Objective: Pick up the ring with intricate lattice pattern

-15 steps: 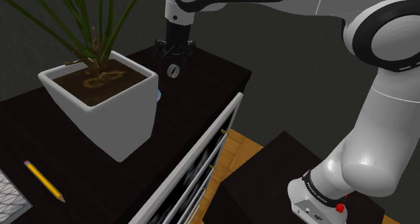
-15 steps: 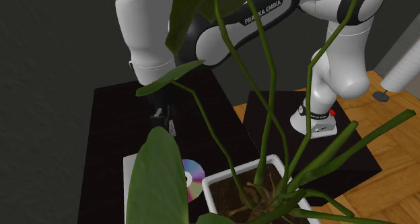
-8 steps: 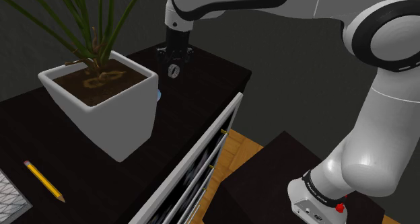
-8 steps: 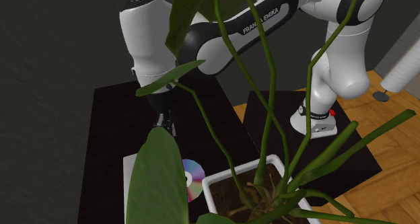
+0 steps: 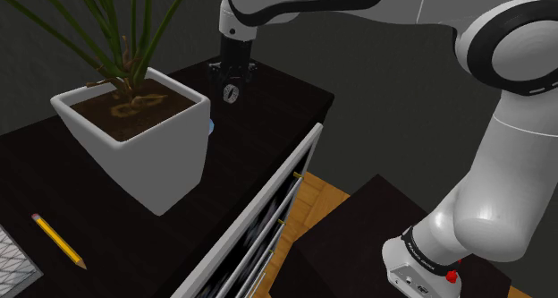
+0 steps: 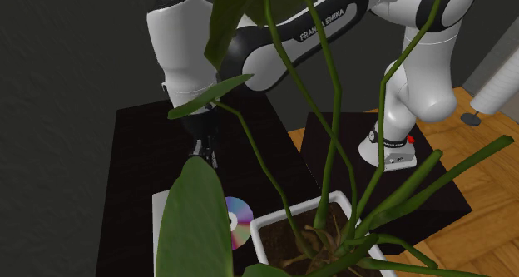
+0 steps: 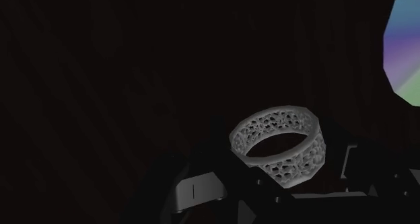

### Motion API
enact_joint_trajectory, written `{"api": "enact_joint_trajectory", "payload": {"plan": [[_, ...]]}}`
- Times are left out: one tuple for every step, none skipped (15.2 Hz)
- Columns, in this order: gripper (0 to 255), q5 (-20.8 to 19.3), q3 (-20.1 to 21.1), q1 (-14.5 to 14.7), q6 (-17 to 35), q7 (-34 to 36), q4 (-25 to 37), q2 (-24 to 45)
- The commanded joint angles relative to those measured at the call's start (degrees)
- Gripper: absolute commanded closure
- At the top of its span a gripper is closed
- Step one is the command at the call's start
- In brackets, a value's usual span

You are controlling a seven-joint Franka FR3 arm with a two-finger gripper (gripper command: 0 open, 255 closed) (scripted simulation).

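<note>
Here, the black gripper [image 5: 231, 86] is hanging straight down at the far end of the dark tabletop [image 5: 277, 104], and the grey lattice ring [image 7: 289, 163] is sitting tilted right at its tip. The wrist view is showing the ring framed by the gripper, but it is too dark to tell whether the gripper is clasping it. A rainbow disc [image 7: 406, 44] is lying nearby, and a white planter [image 5: 134, 140] is standing toward the shoulder view's left.
</note>
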Motion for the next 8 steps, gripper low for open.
{"api": "enact_joint_trajectory", "payload": {"plan": [[255, 0.02, 0.04, 0.04, -1.09, 0.11, 0.97, -0.13], [255, 0.02, 0.05, 0.06, -1.84, 0.17, 1.69, -0.16], [255, 0.01, 0.06, 0.08, -2.59, 0.23, 2.40, -0.20], [255, 0.01, 0.08, 0.10, -3.35, 0.29, 3.14, -0.23], [255, 0.00, 0.09, 0.12, -4.11, 0.36, 3.89, -0.24], [255, -0.01, 0.10, 0.15, -4.87, 0.43, 4.67, -0.23], [255, -0.03, 0.12, 0.18, -5.65, 0.50, 5.47, -0.21], [255, -0.05, 0.13, 0.22, -6.43, 0.57, 6.29, -0.18]]}}
